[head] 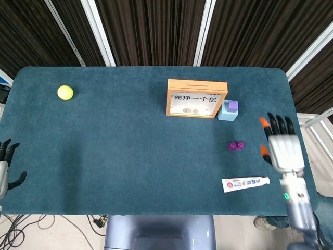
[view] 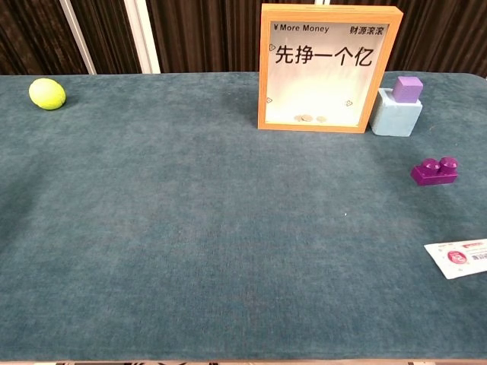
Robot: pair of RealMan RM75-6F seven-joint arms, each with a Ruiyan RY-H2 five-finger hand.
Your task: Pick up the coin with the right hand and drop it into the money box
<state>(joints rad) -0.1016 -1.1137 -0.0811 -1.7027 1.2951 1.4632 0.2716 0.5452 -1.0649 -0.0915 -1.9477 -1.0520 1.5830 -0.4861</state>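
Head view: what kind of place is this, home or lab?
Likely a lab or data-collection rig: a felt-covered table set against dark slatted panels, loose cables on the floor, and assorted props such as a tennis ball and a money box.

The wooden money box (view: pixel 329 67) stands upright near the table's far edge, with small coins (view: pixel 310 119) lying inside.
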